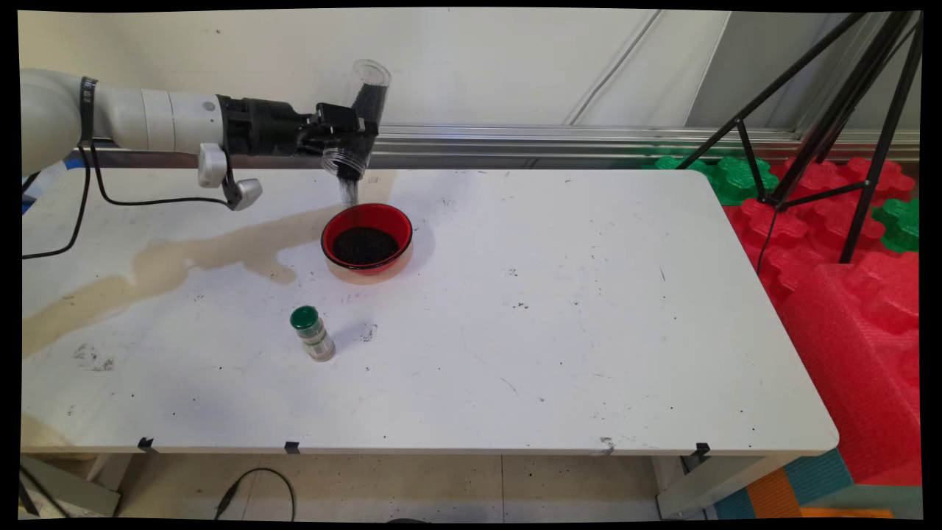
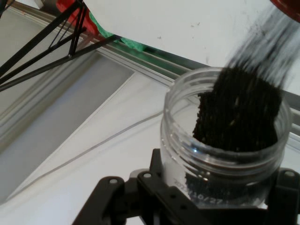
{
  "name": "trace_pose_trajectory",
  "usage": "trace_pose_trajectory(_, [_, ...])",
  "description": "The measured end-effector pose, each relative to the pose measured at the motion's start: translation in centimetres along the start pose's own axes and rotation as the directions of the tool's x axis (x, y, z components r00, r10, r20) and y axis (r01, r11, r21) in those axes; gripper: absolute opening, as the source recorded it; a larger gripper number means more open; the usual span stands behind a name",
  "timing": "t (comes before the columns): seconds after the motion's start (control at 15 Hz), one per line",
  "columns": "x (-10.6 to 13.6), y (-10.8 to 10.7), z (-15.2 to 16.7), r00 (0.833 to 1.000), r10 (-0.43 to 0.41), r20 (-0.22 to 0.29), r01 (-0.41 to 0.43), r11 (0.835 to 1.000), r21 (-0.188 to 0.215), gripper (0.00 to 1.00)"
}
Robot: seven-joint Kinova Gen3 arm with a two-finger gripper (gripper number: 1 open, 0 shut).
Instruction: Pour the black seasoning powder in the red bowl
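Holding a clear jar (image 1: 358,121) upside down, the claw (image 1: 346,136) was closed on it near the mouth, and the jar was gripped firmly between the fingers. The jar was tilted with its open mouth lowest and its base pointing up and a little to the right, so its long axis was steep, almost upright. Black grains (image 1: 349,190) were seen falling in a thin stream from the mouth. The red bowl (image 1: 366,237) was placed directly below the claw, on the worktop (image 1: 559,309), apart from the jar, and a dark heap was already lying in it. In the hand view, the grains (image 2: 239,112) were seen leaving the jar's mouth (image 2: 224,119) toward the upper right. A small bottle with a green cap (image 1: 312,333) was standing nearer the front edge, well apart from the bowl and a little to its left.
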Motion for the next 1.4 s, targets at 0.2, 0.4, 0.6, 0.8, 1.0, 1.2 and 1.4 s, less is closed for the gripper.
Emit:
trace_pose_trajectory(0.2, [0.0,-0.01,-0.04,1.0,0.012,-0.001,-0.012,1.0,0.001,0.0])
trace_pose_trajectory(0.4, [-0.01,0.0,-0.05,1.0,0.024,-0.001,-0.024,1.0,0.002,0.0])
trace_pose_trajectory(0.6, [-0.05,-0.03,-0.05,0.999,0.036,-0.001,-0.036,0.999,0.005,0.0])
trace_pose_trajectory(0.8, [-0.08,-0.05,-0.05,0.999,0.046,-0.001,-0.046,0.999,0.007,0.0])
trace_pose_trajectory(1.0, [-0.1,-0.07,-0.07,0.998,0.057,-0.001,-0.057,0.998,0.01,0.0])
trace_pose_trajectory(1.2, [-0.11,-0.1,-0.1,0.998,0.067,0.0,-0.067,0.998,0.012,0.0])
trace_pose_trajectory(1.4, [-0.06,-0.14,-0.15,0.997,0.076,0.0,-0.076,0.997,0.015,0.0])
